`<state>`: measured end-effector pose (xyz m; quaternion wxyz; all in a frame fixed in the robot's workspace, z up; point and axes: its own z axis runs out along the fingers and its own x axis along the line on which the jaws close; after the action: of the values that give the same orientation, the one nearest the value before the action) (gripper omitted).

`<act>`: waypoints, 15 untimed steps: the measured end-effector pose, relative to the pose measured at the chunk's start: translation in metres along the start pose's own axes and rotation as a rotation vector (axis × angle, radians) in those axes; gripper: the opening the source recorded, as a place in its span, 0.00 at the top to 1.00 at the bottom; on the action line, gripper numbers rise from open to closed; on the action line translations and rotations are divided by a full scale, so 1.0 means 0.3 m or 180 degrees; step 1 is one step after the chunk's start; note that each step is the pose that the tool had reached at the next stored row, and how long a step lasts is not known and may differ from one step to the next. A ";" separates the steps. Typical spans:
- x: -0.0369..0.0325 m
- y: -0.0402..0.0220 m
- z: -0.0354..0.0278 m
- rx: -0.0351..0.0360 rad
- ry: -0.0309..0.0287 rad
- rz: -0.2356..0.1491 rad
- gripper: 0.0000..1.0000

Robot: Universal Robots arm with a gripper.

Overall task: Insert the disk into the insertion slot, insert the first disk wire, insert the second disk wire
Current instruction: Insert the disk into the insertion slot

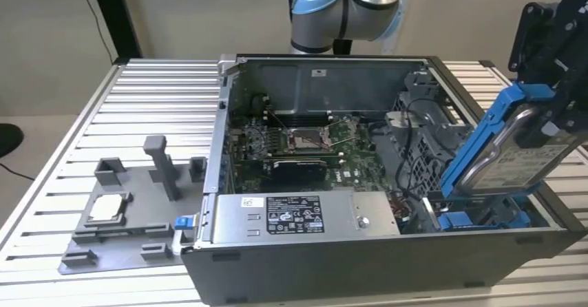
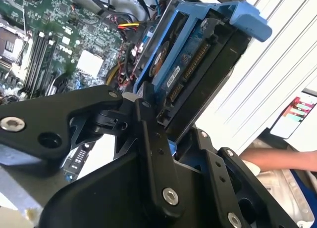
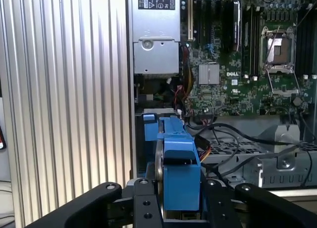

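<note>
Standing beside the table (image 1: 156, 93), I see the gripper (image 1: 549, 111) above the side of the open computer case (image 1: 368, 266) that is on the exterior view's right. Its jaws are clamped on the upper end of the disk (image 1: 514, 159). In the first wrist view the black fingers (image 3: 143, 208) press on both sides of the blue carrier frame, without any gap. So the disk is carried in the air and is not lying anywhere.

The relation that matters is how the disk points toward the insertion slot (image 1: 478, 214). In the exterior view the long axis of the disk runs from about 1 o'clock, where the jaws hold it, down to about 7 o'clock, where its free end goes into the case. It is tilted, neither upright nor flat. The slot is just under this free end, at about 3 o'clock from the power supply box (image 1: 303, 214) and 4 o'clock from the motherboard (image 1: 303, 142). The slot is therefore beyond the disk's free end, opposite to the jaws, nearly on the same line.

I cannot tell whether the free end already touches the bay, because blue parts overlap there. I judge that the disk is not yet seated, since most of its length stands above the case wall.
</note>
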<state>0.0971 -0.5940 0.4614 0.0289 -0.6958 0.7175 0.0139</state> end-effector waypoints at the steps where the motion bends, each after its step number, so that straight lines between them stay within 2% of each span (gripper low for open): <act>1: 0.000 0.000 0.006 0.0000 -0.0002 0.0000 1.00; 5: 0.002 -0.001 0.030 0.0000 -0.0014 0.0000 1.00; 11: 0.004 -0.002 0.067 -0.0001 -0.0023 0.0000 1.00; 13: 0.005 -0.002 0.078 -0.0001 -0.0036 0.0001 1.00; 15: 0.005 -0.001 0.085 -0.0002 -0.0065 0.0001 1.00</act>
<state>0.0980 -0.5941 0.4359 0.0360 -0.6956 0.7173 0.0213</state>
